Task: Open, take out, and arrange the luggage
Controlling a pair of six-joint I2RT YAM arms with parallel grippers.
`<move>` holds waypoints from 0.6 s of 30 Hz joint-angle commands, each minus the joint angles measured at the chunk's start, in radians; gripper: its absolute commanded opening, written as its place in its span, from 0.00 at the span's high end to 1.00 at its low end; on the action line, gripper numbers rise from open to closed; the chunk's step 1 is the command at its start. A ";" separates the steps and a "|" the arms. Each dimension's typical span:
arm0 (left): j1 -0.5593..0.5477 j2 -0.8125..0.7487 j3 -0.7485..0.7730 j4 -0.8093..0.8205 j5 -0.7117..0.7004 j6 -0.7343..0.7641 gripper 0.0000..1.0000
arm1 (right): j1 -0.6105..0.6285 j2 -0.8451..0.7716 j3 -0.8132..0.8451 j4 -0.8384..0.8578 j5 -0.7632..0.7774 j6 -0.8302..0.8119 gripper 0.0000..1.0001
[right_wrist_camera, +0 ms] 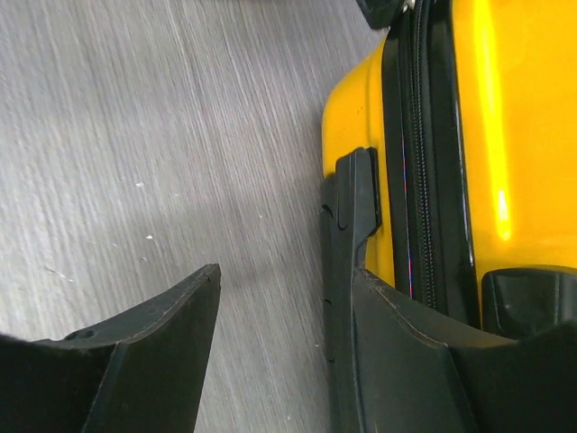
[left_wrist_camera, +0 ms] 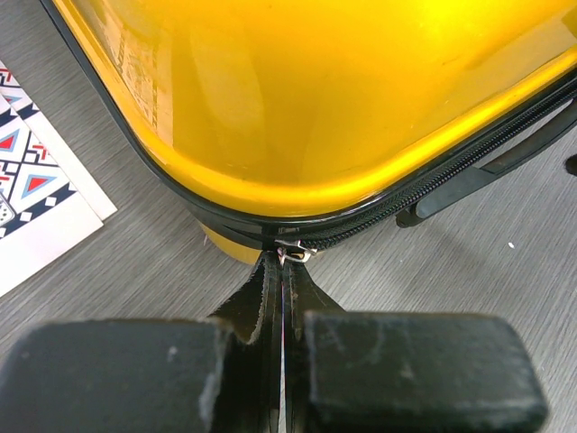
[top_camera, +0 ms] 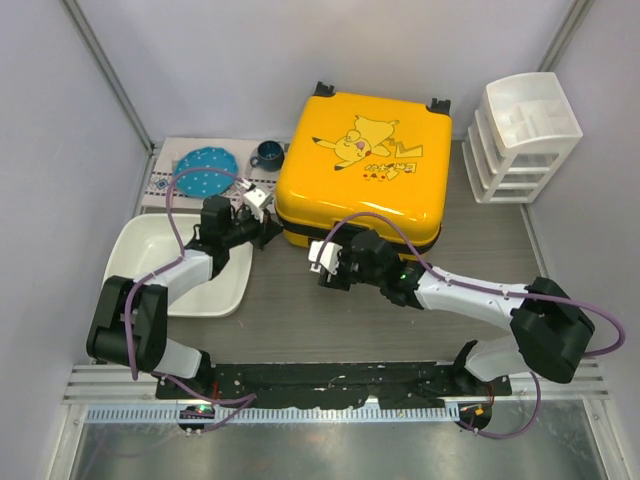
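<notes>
The yellow suitcase lies flat and zipped shut in the middle of the tabletop. The left hand is closed, its tips right at the zipper pull on the near left corner. The right hand is open beside the suitcase's front edge, one finger against its side.

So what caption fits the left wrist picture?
Left gripper pinched shut on the zipper pull at the yellow luggage corner.

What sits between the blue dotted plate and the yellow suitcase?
A dark blue cup, right of the plate and just left of the suitcase. The top external view shows it.
</notes>
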 commanded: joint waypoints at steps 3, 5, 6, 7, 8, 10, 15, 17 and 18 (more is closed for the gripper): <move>0.019 -0.047 -0.005 0.210 -0.052 -0.014 1.00 | -0.009 0.088 0.025 0.063 0.098 -0.082 0.34; 0.021 -0.050 -0.011 0.214 -0.054 -0.011 1.00 | -0.015 0.114 0.031 0.069 0.101 -0.082 0.34; 0.019 -0.051 -0.013 0.214 -0.052 -0.009 1.00 | -0.018 0.144 0.040 0.071 0.145 -0.078 0.34; 0.019 -0.054 -0.014 0.214 -0.052 -0.006 1.00 | -0.024 0.157 0.048 0.071 0.150 -0.070 0.34; 0.019 -0.053 -0.016 0.216 -0.051 -0.003 1.00 | -0.035 0.172 0.060 0.041 0.146 -0.063 0.37; 0.019 -0.048 -0.017 0.221 -0.048 0.001 1.00 | -0.039 0.215 0.093 0.016 0.149 -0.049 0.38; 0.019 -0.028 -0.010 0.236 -0.042 0.032 1.00 | -0.047 0.212 0.107 -0.087 0.086 -0.053 0.76; 0.027 -0.022 -0.002 0.242 -0.028 0.052 1.00 | -0.055 0.177 0.099 -0.154 0.054 -0.062 0.99; 0.032 -0.018 0.001 0.244 -0.022 0.057 1.00 | -0.061 0.160 0.084 -0.171 0.048 -0.062 0.99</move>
